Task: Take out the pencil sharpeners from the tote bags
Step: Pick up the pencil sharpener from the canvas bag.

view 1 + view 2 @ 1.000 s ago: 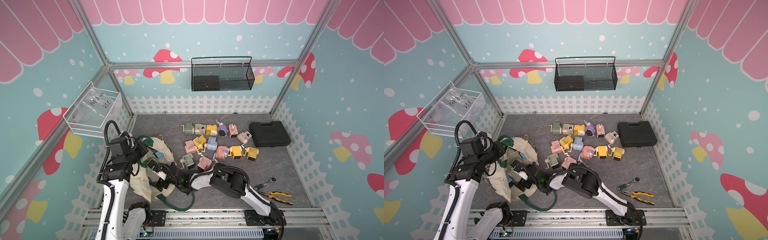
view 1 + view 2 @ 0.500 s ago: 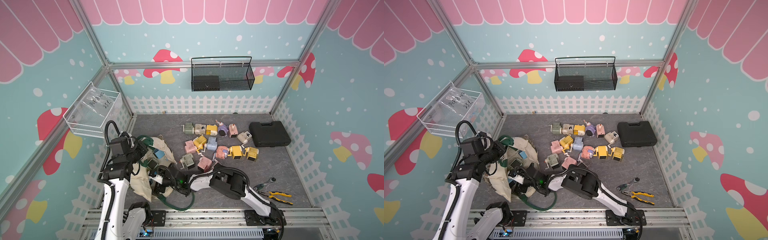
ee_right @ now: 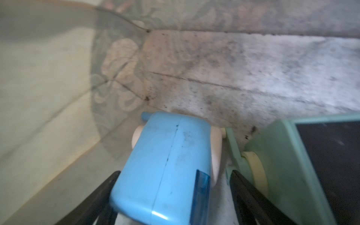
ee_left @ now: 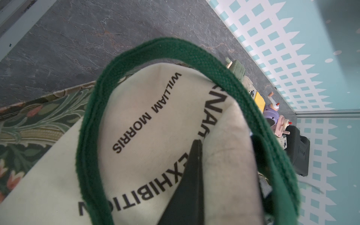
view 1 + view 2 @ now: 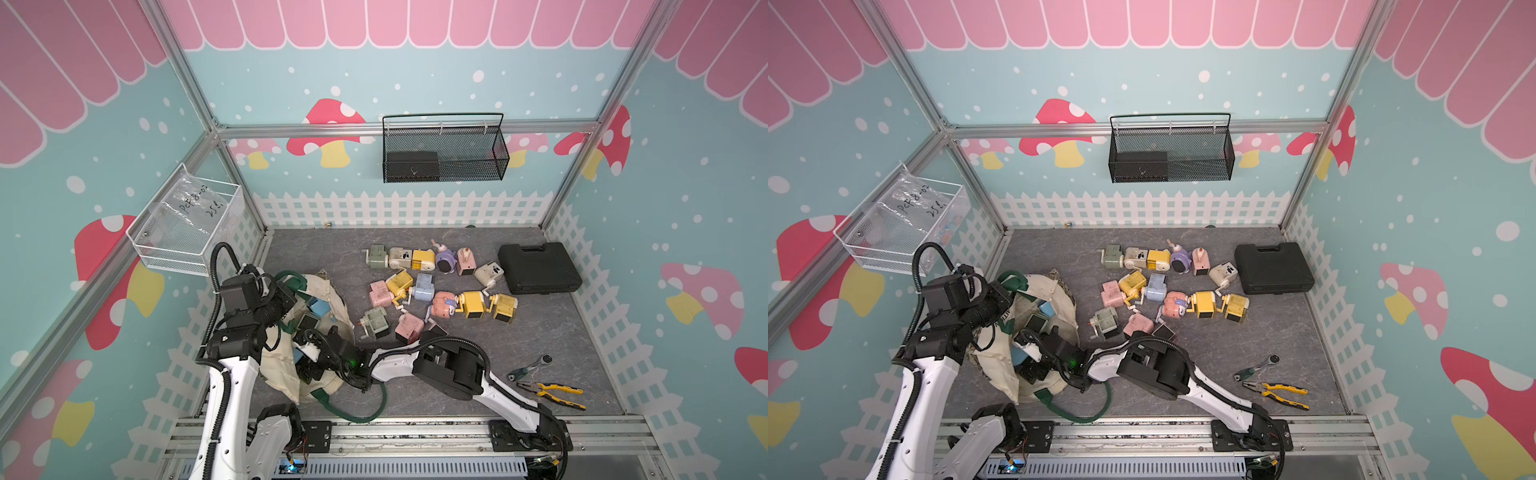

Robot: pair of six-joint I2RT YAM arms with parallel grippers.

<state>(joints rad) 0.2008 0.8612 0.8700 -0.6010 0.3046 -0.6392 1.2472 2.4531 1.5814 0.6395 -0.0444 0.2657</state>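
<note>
Fingers (image 3: pixel 109 187) of the right gripper (image 3: pixel 175 173) stand spread deep inside the tote bag (image 3: pixel 48 78), one on each side of a blue pencil sharpener (image 3: pixel 165 161). One black finger lies against the sharpener's side. The opposite one stands a little clear of it, in the gap between the blue body and a pale green pencil sharpener (image 3: pixel 288 165) with a dark front panel just beside it. Both sharpeners rest on the bag's cloth bottom, where its leafy print shows faintly through.

The left gripper (image 4: pixel 224 144) is pressed together on the bag's cream canvas near the mouth. One black finger (image 4: pixel 192 175) lies flat on the printed side, and its partner is mostly hidden behind the fold. A dark green strap handle (image 4: pixel 194 56) loops over this spot.

Black lettering on the canvas reads "WILLIAM MORRIS" in full. Beside it, larger letters give "XHIBITIO", cut off by the handle and the finger. A third line is too covered to read.

In both top views, two more sharpeners (image 5: pixel 320 308) sit in the bag's open mouth. A scatter of pastel pencil sharpeners (image 5: pixel 436 286) lies on the floor beyond that mouth, apart from the bag.
</note>
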